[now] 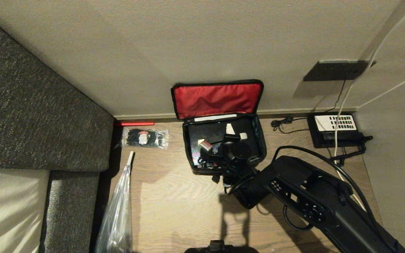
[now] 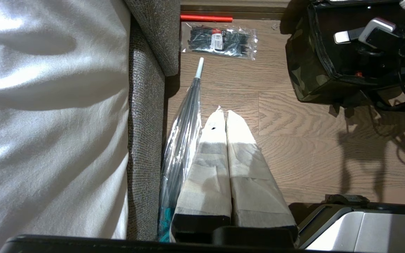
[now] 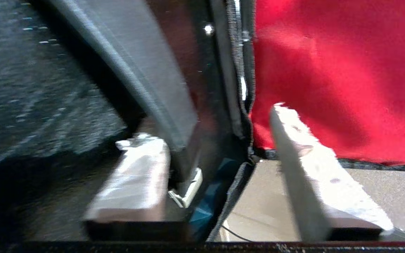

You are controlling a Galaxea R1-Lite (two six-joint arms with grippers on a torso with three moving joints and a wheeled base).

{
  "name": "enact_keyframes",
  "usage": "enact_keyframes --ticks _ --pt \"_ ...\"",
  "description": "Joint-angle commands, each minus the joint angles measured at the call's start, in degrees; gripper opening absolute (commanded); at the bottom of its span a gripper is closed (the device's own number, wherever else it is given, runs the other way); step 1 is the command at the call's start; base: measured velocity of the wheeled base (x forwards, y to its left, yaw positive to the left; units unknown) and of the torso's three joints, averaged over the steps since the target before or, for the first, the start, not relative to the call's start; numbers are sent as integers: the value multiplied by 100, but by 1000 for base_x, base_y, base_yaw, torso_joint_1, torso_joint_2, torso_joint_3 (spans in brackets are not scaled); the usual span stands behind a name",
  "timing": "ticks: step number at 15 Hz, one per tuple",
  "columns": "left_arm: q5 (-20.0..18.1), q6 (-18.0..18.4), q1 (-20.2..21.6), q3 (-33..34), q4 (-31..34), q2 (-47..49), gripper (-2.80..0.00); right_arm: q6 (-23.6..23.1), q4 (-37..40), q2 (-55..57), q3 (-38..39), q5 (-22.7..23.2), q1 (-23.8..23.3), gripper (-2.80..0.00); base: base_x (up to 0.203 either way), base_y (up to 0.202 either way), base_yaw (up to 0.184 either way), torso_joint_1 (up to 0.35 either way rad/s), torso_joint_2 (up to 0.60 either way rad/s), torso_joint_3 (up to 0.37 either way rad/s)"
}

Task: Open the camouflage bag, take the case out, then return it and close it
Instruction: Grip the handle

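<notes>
Camouflage bag (image 1: 223, 147) lengthwise along wall (lid upright)

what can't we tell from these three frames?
- Head view: the right gripper and its arm cover part of the case; its handle can't be made out.
- Right wrist view: blurred; whether the grey bar beside the fingers is the case's handle is unclear.
- Left wrist view: the camouflage bag is cut off by the frame edge; interior only partly seen.
- Head view: telephone keys too small to read.

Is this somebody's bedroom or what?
Probably a hotel or guest room: a bed with white sheets and grey padded frame, a wood floor, and a desk telephone by the wall.
</notes>
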Motion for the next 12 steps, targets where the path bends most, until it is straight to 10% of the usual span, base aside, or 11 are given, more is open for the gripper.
enact_keyframes --ticks 1,12 --pt "0 -2 2 18 2 -18 -280 -49 -68 -23 8 -25 5 -280 0 0 0 0 0 0" --pt "0 -2 2 18 2 -20 -280 -40 -147 -6 -63 -16 5 -280 0 0 0 0 0 0"
